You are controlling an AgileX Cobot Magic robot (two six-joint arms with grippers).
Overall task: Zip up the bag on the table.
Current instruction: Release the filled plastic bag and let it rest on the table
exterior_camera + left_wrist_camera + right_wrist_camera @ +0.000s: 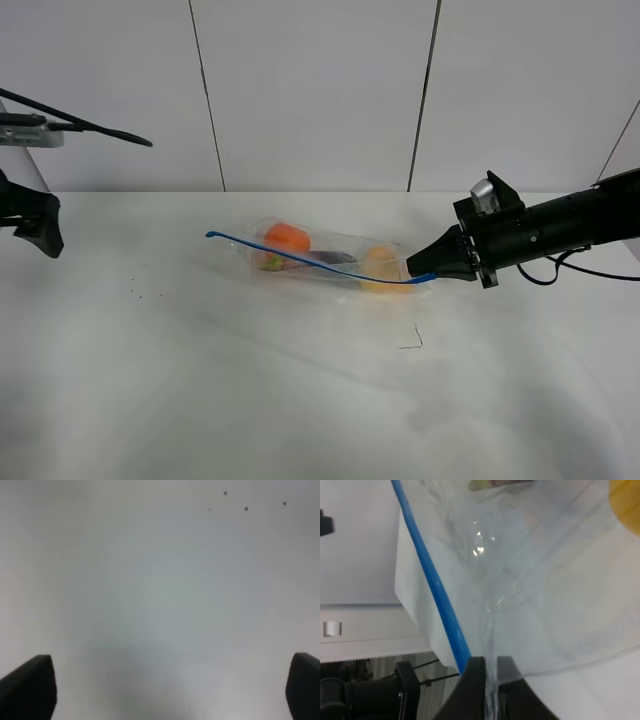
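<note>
Big white table point(300, 400) fills the whole front of the high view. The bag point(320, 258) lies a bit past centre, toward 12 o'clock, with its long side running 9 to 3. My right gripper point(425, 272) reaches in from 3 o'clock and is pinched down on the bag's 3 o'clock end. On the right wrist cam the jaws look clamped on clear film right beside the blue zipper strip point(432, 580), not squarely on it.

Left gripper point(167, 687) sits out at 9 o'clock, spread wide, holding nothing, well apart from the bag. That's my worry: nothing anchors the 9 o'clock end, so a pull could just drag the whole bag along, or the slick film could slip out of the pinch. The orange point(288, 238) and pear point(380, 268) might roll and shift it too.
</note>
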